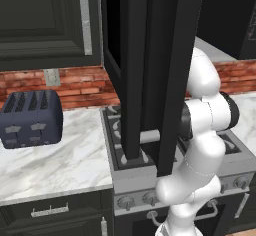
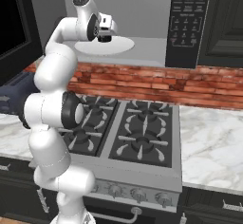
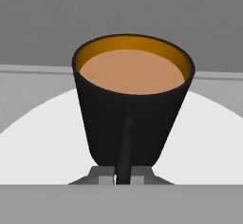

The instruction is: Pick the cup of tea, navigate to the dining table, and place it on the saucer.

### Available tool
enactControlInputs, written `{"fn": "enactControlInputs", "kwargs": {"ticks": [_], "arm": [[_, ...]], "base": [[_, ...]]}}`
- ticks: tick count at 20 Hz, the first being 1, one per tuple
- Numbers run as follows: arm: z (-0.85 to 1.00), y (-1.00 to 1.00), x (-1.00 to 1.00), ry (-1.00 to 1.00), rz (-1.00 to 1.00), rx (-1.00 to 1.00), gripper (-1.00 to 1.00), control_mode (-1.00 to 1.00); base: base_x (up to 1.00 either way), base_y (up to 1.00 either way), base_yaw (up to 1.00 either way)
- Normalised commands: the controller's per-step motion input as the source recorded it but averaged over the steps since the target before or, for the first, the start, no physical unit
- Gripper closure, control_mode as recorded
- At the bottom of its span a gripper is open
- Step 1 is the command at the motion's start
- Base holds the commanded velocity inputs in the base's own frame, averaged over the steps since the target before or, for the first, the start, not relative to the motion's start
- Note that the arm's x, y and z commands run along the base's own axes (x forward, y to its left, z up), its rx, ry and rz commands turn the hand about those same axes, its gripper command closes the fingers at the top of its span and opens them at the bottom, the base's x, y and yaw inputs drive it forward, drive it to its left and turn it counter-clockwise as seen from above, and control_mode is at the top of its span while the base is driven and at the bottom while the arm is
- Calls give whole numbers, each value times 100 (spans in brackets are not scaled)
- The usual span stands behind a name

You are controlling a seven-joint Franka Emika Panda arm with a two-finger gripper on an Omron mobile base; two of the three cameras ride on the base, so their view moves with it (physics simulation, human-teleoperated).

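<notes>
Arm reaches up and back into the open microwave cavity above the stove (image 2: 128, 137). Gripper (image 2: 104, 39) sits over the white round turntable (image 2: 121, 47) on the cavity floor, near its middle in the right base view.

Hand view: cup of tea (image 3: 133, 99) directly ahead, very close, upright on the turntable, black wall, orange-brown liquid level just under the rim. A thin dark vertical strip, probably the cup's handle, runs down its near side to the fingertips. Jaws drawn in narrow and closed on that strip; cup held by it, base on or just above the plate, cannot tell which.

Microwave control panel (image 2: 186, 21) to the right of the cavity. Open microwave door (image 1: 150, 70) hangs dark across the left base view. Toaster (image 1: 31, 119) stands on the marble counter (image 1: 60, 165) left of the stove, near the brick back wall (image 2: 156, 83).
</notes>
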Motion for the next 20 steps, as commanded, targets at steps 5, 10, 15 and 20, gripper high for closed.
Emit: {"fn": "enactControlInputs", "kwargs": {"ticks": [5, 10, 15, 20], "arm": [[0, 0, -18, 0, 0, 0, 100, -100], [0, 0, -74, 0, 0, 0, 100, -100], [8, 0, -100, 0, 0, 2, 100, -100], [0, -1, -100, 0, 0, 6, 100, -100]], "base": [[0, 0, 0], [0, 0, 0], [0, 0, 0], [0, 0, 0]]}}
